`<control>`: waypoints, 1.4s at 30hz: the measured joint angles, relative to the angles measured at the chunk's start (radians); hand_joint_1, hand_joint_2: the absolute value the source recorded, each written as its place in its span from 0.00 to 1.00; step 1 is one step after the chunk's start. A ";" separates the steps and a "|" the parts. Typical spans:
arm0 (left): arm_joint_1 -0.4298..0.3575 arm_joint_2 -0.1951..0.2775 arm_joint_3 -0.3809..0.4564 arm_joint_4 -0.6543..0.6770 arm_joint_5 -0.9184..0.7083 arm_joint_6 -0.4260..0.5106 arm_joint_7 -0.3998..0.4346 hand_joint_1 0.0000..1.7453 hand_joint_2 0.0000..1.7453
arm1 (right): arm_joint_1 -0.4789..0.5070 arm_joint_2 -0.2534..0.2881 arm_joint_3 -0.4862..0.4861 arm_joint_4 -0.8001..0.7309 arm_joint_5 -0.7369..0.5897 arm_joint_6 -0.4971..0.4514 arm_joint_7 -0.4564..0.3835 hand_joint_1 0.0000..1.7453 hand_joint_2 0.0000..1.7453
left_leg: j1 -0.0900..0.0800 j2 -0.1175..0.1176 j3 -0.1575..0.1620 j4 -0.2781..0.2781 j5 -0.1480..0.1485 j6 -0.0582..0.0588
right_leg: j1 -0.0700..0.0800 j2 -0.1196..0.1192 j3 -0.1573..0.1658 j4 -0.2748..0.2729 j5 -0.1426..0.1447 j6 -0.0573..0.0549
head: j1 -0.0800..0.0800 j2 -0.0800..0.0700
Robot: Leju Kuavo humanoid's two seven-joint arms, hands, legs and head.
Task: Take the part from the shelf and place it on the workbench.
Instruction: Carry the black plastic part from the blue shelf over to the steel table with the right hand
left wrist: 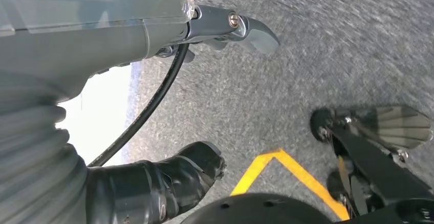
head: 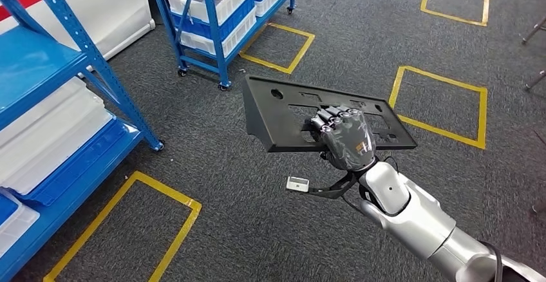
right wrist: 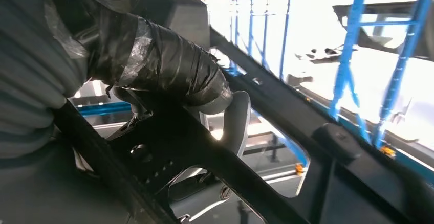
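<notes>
A flat black plastic part with several cut-outs is held up above the grey carpet in the head view. My right hand grips it through a cut-out near its middle, fingers curled over the edge. From the right wrist camera, the taped thumb presses on the same black part. My left hand hangs beside my body over the floor, a dark taped thumb and grey fingers apart with nothing between them.
Blue shelves with white and blue bins stand at the left. A wheeled blue rack of bins is behind the part. Yellow tape squares mark the carpet. A white car body sits at the far left.
</notes>
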 joint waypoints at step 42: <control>-0.004 -0.011 0.092 -0.002 -0.078 0.011 0.030 0.00 1.00 | -0.034 -0.198 -0.137 -0.078 0.217 0.066 0.075 1.00 1.00 | -0.005 -0.116 0.009 -0.062 0.061 0.031 | -0.002 0.126 -0.016 0.008 0.005 0.029 | 0.000 0.000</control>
